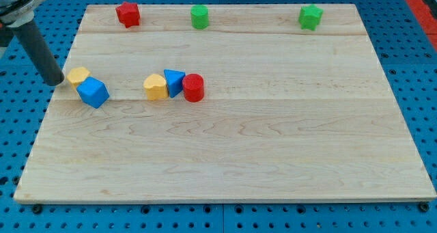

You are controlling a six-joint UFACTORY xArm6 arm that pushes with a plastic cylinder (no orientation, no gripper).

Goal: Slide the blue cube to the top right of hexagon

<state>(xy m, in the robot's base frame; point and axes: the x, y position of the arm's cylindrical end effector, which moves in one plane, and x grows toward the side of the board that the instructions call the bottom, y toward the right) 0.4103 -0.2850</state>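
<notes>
The blue cube [93, 92] lies near the board's left edge, touching the lower right side of a yellow hexagon [78, 75]. My tip [54, 81] is at the end of the dark rod that comes in from the view's top left. It rests just left of the yellow hexagon, close to it or touching it, and left of the blue cube.
A yellow heart-like block [156, 87], a blue triangle [174, 82] and a red cylinder [193, 87] sit together left of centre. Along the top edge are a red block [128, 14], a green cylinder [199, 17] and a green block [311, 17]. The wooden board [273, 137] lies on a blue pegboard.
</notes>
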